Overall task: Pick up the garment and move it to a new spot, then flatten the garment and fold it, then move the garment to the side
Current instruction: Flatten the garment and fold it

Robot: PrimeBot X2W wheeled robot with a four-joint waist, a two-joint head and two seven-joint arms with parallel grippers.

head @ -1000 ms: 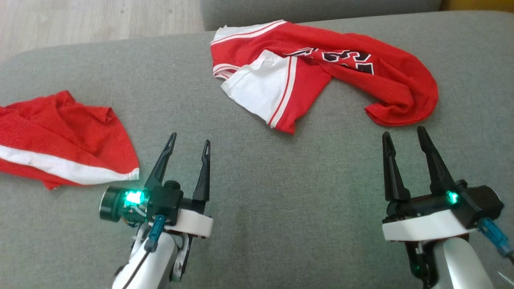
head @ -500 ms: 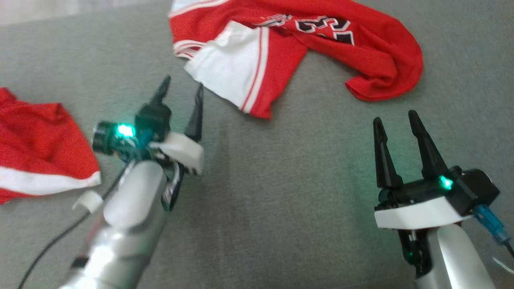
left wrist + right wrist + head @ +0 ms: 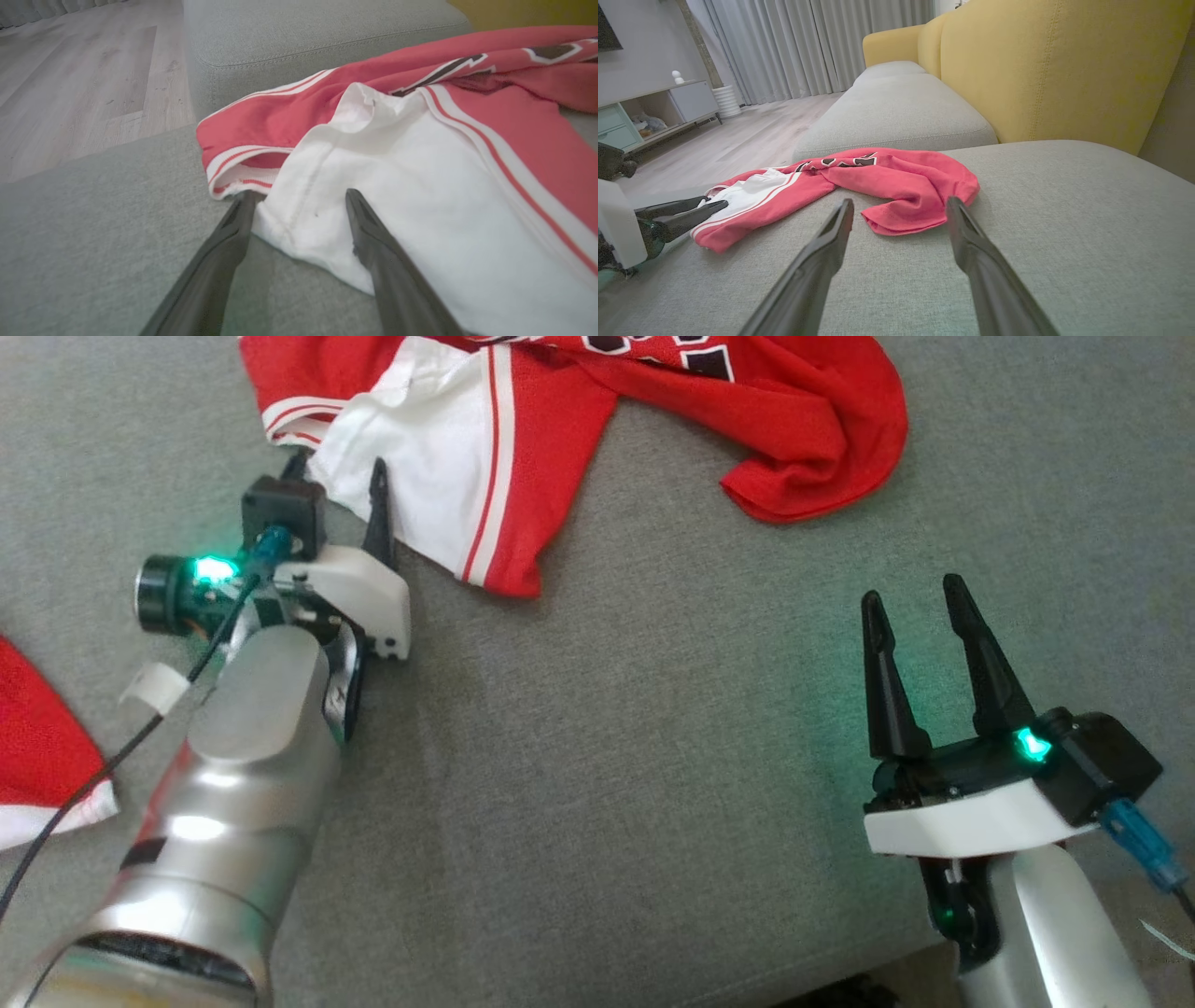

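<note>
**Left arm is at the garment's corner, nothing gripped yet**

Nearest: right gripper sits low right over the bare couch seat, same pose as a second ago. Its fingers are spread wide, holding and touching nothing. In its wrist view the garment's bunched red end lies just ahead of the tips, apart from them. A second red cloth is at the left edge, clear of both grippers.

Change: left forearm has extended forward. A second ago the left gripper was parked level with the right one, well short of the cloth. Now its tips are at the near-left edge of the garment. The head camera has also tipped down, so the whole-picture shift isn't the cloth moving. The crumple looks unchanged.

Left gripper state: fingers spread wide, not pinching. In the left wrist view they straddle the corner of the white panel. One finger is on the couch just beside the striped hem. The other lies over the white cloth and looks to be touching it.

Read: this is the pick-up step, at pre-grasp. Next it needs to close on that corner, tips low enough to catch fabric rather than skate over it. Move, flatten, fold and set aside are all still open.

Farther out: the garment lies twisted across the far part of the seat. Beyond it are wood floor and a yellow backrest.
</note>
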